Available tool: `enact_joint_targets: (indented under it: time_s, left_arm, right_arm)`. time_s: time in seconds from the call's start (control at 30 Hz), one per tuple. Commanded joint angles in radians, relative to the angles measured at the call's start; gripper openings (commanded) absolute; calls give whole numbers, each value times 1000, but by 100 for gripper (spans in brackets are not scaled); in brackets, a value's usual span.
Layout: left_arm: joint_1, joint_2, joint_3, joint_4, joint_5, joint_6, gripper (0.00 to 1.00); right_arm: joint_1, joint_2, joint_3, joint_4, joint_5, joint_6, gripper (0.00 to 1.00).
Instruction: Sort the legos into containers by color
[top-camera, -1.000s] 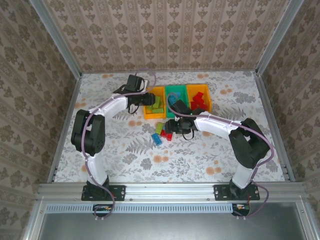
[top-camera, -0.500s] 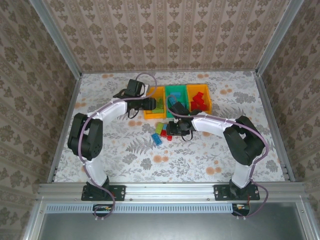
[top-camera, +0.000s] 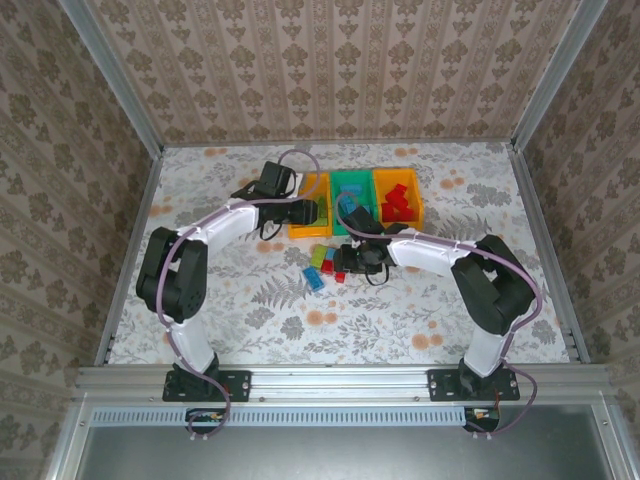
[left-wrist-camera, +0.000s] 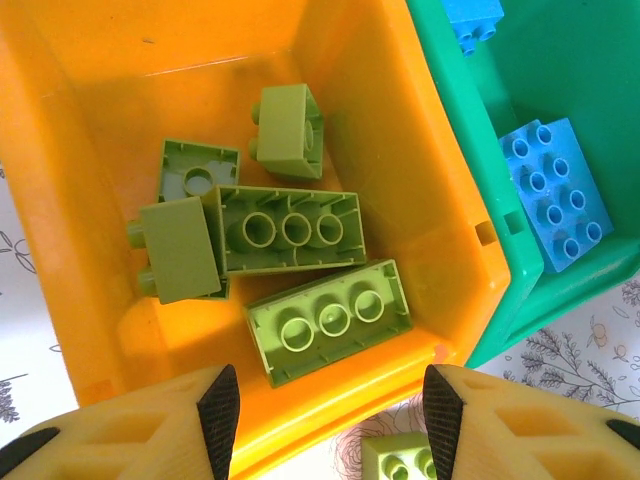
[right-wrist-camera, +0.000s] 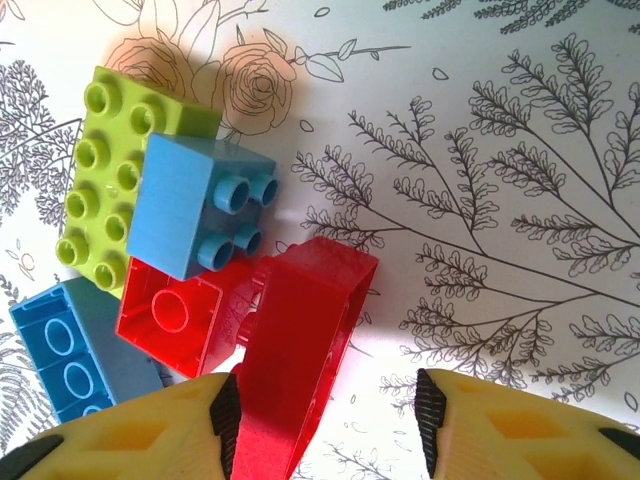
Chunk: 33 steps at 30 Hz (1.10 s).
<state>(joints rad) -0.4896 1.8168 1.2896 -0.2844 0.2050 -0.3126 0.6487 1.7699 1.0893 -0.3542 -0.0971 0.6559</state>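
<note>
My left gripper (left-wrist-camera: 330, 425) stands open just above the near rim of the left orange-yellow bin (left-wrist-camera: 90, 250), which holds several lime green legos (left-wrist-camera: 290, 230). Beside it the green bin (left-wrist-camera: 495, 310) holds blue bricks (left-wrist-camera: 555, 195). In the top view the left gripper (top-camera: 305, 210) covers part of that orange bin (top-camera: 305, 235). My right gripper (right-wrist-camera: 328, 420) is open and low over the loose pile, with a red sloped brick (right-wrist-camera: 300, 340) between the fingers, close against the left pad. Around it lie a lime brick (right-wrist-camera: 110, 170), a light blue brick (right-wrist-camera: 195, 205), another red brick (right-wrist-camera: 170, 310) and a blue brick (right-wrist-camera: 70, 360).
The three bins stand side by side at the back: green bin (top-camera: 352, 176) in the middle, right orange-yellow bin (top-camera: 418, 200) with red bricks. One lime brick (left-wrist-camera: 400, 460) lies on the table just in front of the left bin. Metal rails edge the table.
My left gripper has moved nearer, over the left orange bin. My right gripper has shifted slightly nearer and down onto the loose pile.
</note>
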Motion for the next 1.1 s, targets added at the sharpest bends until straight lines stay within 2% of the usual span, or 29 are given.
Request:
enact_joint_targets:
  time_s: [0.0,0.23,0.47,0.63,0.73,0.9,1.07]
  left_arm:
    - [1,-28,-10,-21,-9,19,54]
    - [0,-27,-9,-21,-9,19,54]
    - [-1,-26,-12,-20,-9,18,54]
    - [1,-33,-19,-20,-15,21,54]
    - [0,-34,-21,-19,-13,20,54]
    - [1,-43,-25,-19,-12,23,54]
    - [1,-60,-40,-18,-16,25,54]
  right_arm:
    - [17,-45,-7,-24,21,9,55]
    - [25,-45,-13,-11,27,15,56]
    - [25,28,22,-16,23,10,56]
    - [25,67,44,-53,43,1,52]
    - [25,75,41,-60,46,-4,46]
    - [23,30,26,-57,69,-7,29]
    - [13,-30,19,-82,85,-25,22]
